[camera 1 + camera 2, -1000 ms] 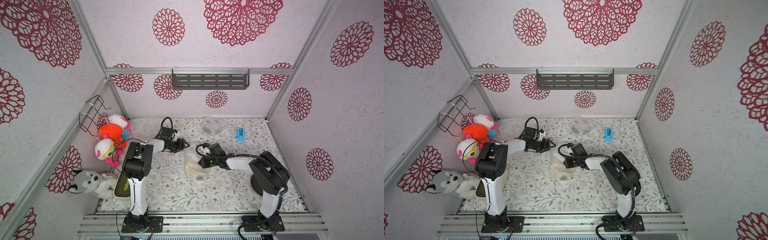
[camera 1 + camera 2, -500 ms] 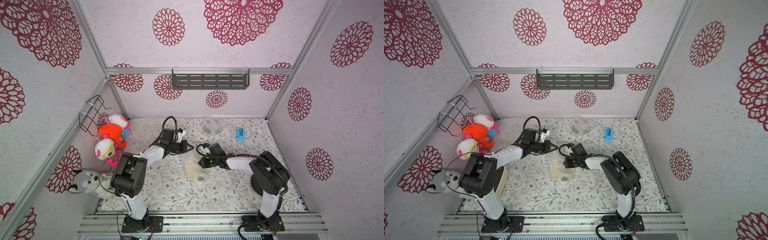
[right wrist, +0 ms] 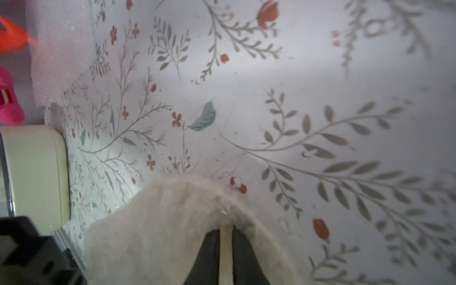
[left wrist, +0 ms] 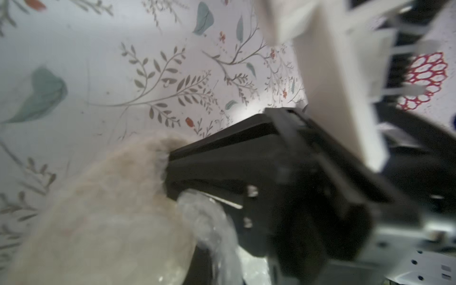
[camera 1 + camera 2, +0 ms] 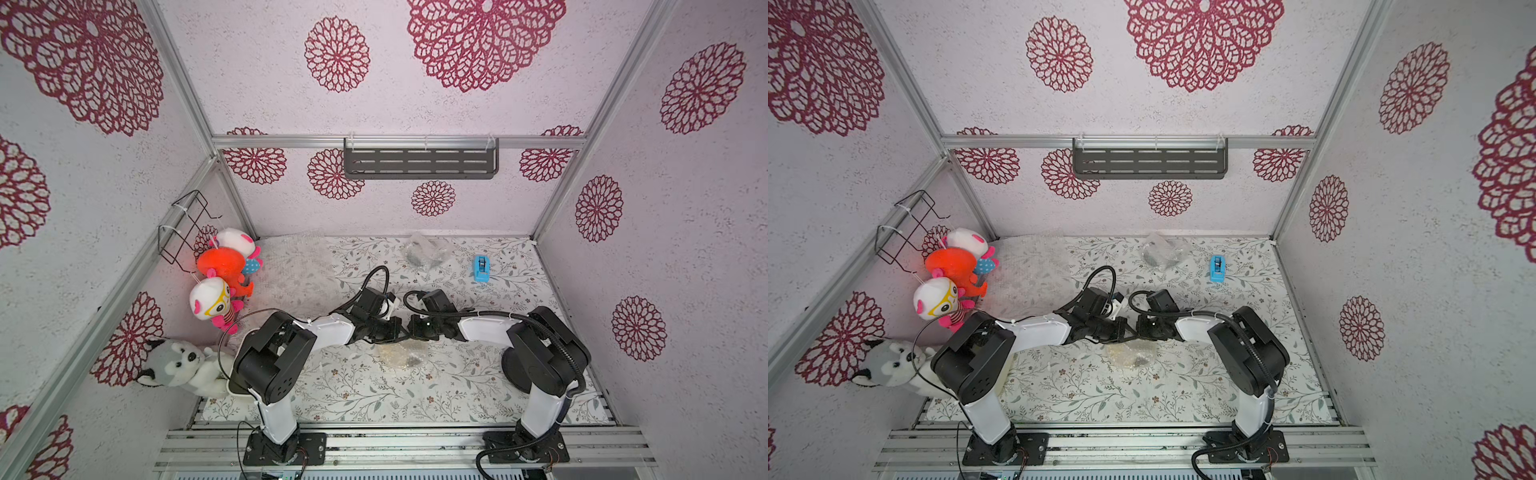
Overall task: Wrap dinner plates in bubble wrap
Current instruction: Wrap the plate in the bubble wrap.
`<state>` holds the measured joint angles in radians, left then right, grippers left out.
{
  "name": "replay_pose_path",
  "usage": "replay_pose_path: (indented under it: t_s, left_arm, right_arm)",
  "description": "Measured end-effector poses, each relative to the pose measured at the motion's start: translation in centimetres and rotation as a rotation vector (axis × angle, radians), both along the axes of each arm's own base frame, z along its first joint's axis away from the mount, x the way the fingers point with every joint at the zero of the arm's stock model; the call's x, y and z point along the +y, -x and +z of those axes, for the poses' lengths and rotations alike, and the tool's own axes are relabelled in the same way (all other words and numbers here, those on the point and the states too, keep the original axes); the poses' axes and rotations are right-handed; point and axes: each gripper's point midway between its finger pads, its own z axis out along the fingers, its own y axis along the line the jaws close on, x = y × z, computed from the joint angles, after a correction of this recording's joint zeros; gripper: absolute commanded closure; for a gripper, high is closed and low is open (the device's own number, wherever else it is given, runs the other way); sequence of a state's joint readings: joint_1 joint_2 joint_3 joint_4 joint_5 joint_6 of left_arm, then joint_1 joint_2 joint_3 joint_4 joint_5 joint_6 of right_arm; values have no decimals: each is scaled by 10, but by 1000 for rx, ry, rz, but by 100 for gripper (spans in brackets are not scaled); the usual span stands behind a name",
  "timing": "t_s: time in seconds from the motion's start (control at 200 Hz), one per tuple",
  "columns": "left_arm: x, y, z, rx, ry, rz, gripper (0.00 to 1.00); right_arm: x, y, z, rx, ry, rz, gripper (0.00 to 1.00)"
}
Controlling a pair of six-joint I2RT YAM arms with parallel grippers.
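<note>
A cream dinner plate (image 5: 399, 356) lies mid-table, bundled in clear bubble wrap (image 4: 212, 222). Both grippers meet at its far edge. My right gripper (image 3: 225, 238) is shut on the plate's wrapped rim, and a cream strip shows between its dark fingers (image 3: 209, 254). My left gripper (image 5: 400, 335) is shut just beside it, tip to tip with the right gripper (image 5: 412, 332). A strand of wrap runs down into its jaws in the left wrist view. A clear bundle of bubble wrap rests near the back wall.
A loose bubble wrap sheet (image 5: 291, 266) lies flat at the back left. A blue tape dispenser (image 5: 481, 269) stands at the back right. A cream tub (image 3: 37, 172) sits at the front left, by plush toys (image 5: 220, 266) on the left wall.
My left arm swung from the back left to the middle, and its gripper closed beside the right gripper at the wrapped cream plate. The right gripper stayed on the rim.
</note>
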<state>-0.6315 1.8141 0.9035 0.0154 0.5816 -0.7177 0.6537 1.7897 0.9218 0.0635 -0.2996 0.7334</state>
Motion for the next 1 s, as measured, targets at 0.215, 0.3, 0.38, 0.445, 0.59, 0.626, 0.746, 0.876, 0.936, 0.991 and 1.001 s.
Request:
replay_pose_path:
  t_s: [0.215,0.3,0.38,0.445,0.59,0.626,0.746,0.876,0.936,0.991,1.001]
  left_arm:
    - [-5,13,-13,7,-15,-18,100]
    - [-9,9,-17,12,-10,-22,100]
    - [-11,8,-16,10,-7,-24,100]
    - [-11,8,-16,11,-9,-24,100]
    - [-10,7,-16,14,-10,-23,100]
    - [-10,7,-16,18,-12,-24,100]
    - [-9,5,-15,19,-23,-30,100]
    - [-9,2,-14,18,-38,-44,100]
    - [-10,-1,-12,11,-50,-57,100]
    - [-12,-7,-9,-12,-63,-63,100]
    - [-13,-8,-9,-19,-64,-65,100]
  right_arm:
    - [-6,1,12,-47,-29,-52,69]
    - [-18,-7,34,-126,-16,-38,67]
    - [-40,-15,66,-227,-8,-36,70]
    - [-60,-11,87,-297,4,-16,76]
    - [-69,45,76,-268,-25,164,83]
    - [-65,65,63,-223,-34,224,83]
    - [-54,124,21,-89,-28,403,85]
    - [-50,132,-4,-41,10,445,89]
    - [-46,121,-10,-41,35,432,90]
    - [-39,112,-12,-42,43,423,91]
    - [-38,109,-12,-45,43,420,91]
